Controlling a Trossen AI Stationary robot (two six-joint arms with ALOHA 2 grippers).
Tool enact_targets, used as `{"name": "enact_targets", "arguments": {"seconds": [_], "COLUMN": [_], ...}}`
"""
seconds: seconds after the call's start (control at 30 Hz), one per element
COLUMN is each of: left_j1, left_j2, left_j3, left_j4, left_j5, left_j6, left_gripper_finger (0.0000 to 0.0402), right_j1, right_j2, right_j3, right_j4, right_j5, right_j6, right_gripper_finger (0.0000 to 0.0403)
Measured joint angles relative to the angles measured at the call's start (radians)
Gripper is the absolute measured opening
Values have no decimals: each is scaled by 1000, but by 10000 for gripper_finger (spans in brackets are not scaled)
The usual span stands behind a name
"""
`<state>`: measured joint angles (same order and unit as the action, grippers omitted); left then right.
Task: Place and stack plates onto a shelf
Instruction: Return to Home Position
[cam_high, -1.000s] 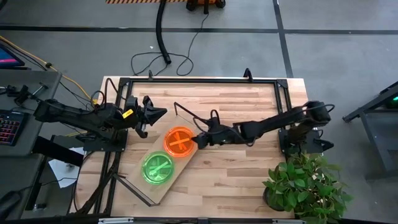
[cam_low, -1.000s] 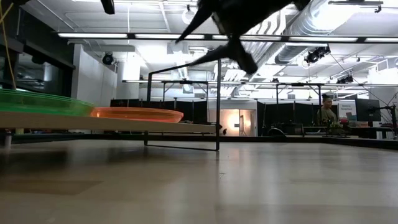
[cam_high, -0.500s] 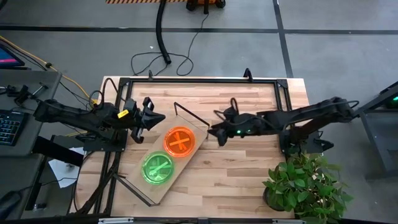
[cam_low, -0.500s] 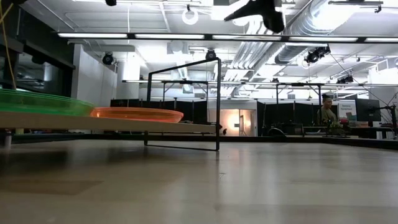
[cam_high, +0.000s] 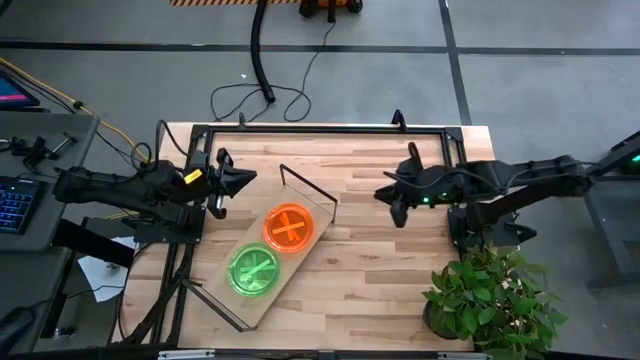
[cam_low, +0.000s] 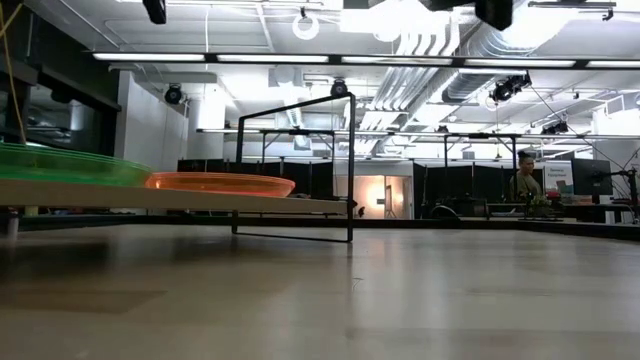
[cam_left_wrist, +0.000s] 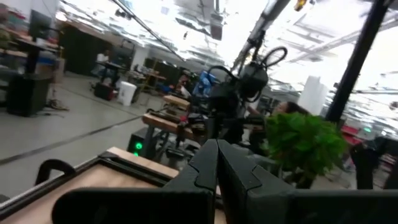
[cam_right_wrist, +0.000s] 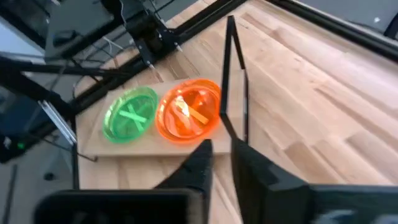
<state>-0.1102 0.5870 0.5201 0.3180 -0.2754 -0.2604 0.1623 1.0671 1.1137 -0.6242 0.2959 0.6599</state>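
Note:
A stack of neon orange plates (cam_high: 289, 228) (cam_right_wrist: 189, 116) and a stack of neon green plates (cam_high: 254, 269) (cam_right_wrist: 130, 116) rest side by side on the shelf (cam_high: 264, 308), a light-wood board lying slantwise on the table. Black wire frames stand at its ends (cam_high: 306, 190). My right gripper (cam_high: 391, 206) (cam_right_wrist: 222, 152) hovers right of the shelf, high above the table. Its fingers are empty, with only a narrow gap between them. My left gripper (cam_high: 252, 179) (cam_left_wrist: 217, 149) waits shut and empty at the table's left side, far of the shelf.
A potted plant (cam_high: 490, 300) stands at the table's near right corner. A black tube frame (cam_high: 320, 130) runs along the far and side edges. Bare tabletop (cam_high: 370, 270) lies between the shelf and the plant. A person (cam_low: 522, 175) sits far off in the room.
My right gripper has drawn back from the orange plates toward the table's right edge. It has also risen, leaving the top of the low view. The plates and shelf have stayed where they were.

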Motion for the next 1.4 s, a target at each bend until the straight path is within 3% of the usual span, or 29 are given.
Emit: {"name": "enact_targets", "arguments": {"seconds": [0.1,0.33,0.67,0.97,1.13,1.4], "left_j1": [0,0,0,0,0,1], "left_j2": [-4,-4,-97,-225,-316,-512], "left_j3": [0,0,0,-3,-96,-248], "left_j4": [0,-10,-160,-306,-252,-195], "left_j5": [-14,-22,52,81,137,144], "left_j6": [1,51,84,175,185,180], "left_gripper_finger": [0,0,0,0,0,0], "right_j1": [0,-1,-1,-1,-1,-1], "right_j2": [-36,-82,-187,-192,-193,-193], "right_j3": [0,-34,-324,-362,-362,-362], "right_j4": [-59,-86,216,449,482,487], "right_j5": [-7,-43,-106,-80,-63,-63], "right_j6": [-51,-56,94,-6,-1,79], "right_gripper_finger": [8,3,1,0,0,0]}}
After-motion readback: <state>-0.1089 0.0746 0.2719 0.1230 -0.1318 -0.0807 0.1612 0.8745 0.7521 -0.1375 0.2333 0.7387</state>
